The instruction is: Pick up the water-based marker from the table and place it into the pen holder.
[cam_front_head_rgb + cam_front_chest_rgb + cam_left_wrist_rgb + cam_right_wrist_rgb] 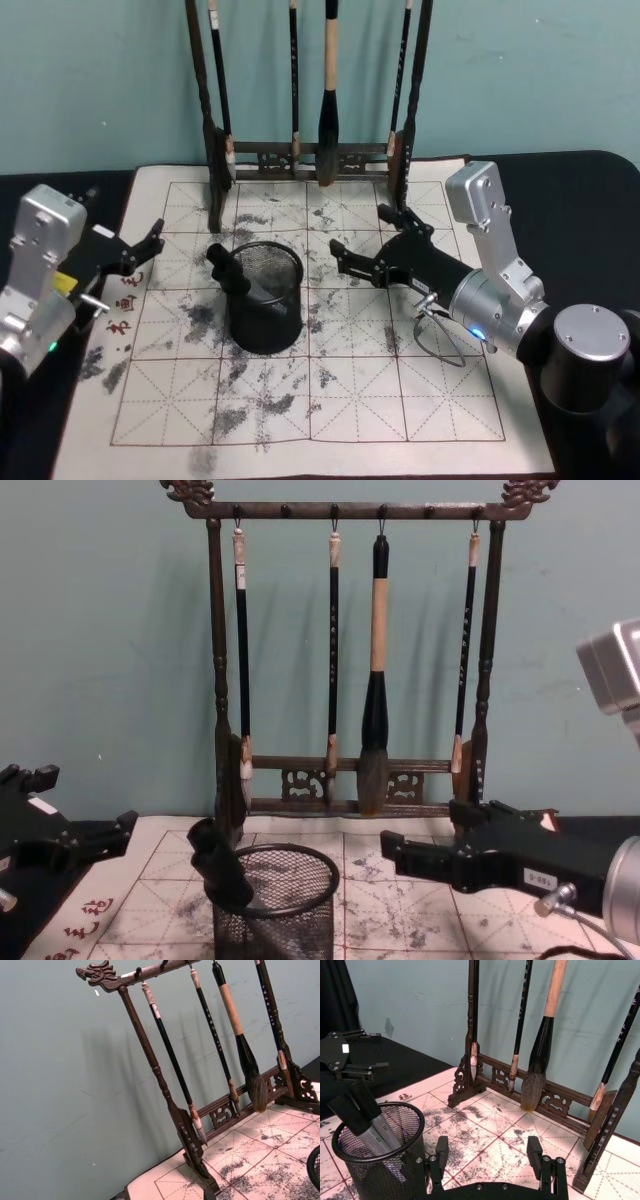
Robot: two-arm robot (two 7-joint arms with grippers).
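The water-based marker stands tilted inside the pen holder, its black cap poking out over the rim on the left side. In the right wrist view the marker shows its silver-grey barrel leaning against the mesh of the pen holder. My right gripper hovers open and empty just right of the holder, fingers spread wide. At the mat's left edge my left gripper is open and holds nothing. The chest view shows the marker in the pen holder with the right gripper beside it.
A tall dark wooden brush rack with several hanging brushes stands at the back of the white grid mat. The mat's ink-stained front half lies flat on the dark table. A teal wall rises behind.
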